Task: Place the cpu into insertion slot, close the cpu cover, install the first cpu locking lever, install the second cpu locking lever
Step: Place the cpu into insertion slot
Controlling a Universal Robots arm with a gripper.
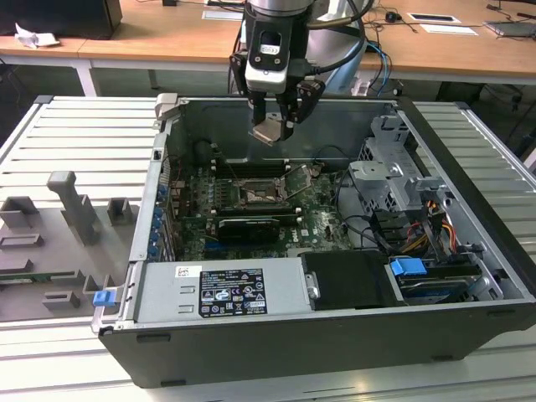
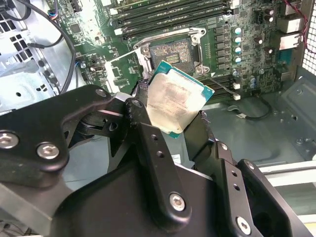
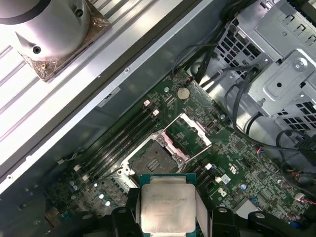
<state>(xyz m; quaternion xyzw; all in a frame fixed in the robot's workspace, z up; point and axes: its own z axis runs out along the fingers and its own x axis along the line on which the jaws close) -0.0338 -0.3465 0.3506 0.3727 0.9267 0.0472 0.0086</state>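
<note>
Cpu is clamped between the fingers, high above the bare insertion slot; cpu cover stands raised.

The tool hides two edges of the cpu in the second wrist view.

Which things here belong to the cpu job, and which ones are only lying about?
For the job: cpu, held by the gripper; insertion slot, empty; cpu cover, raised.
Just lying about: memory slots; power supply; drive cage; grey blocks outside the case.
</note>
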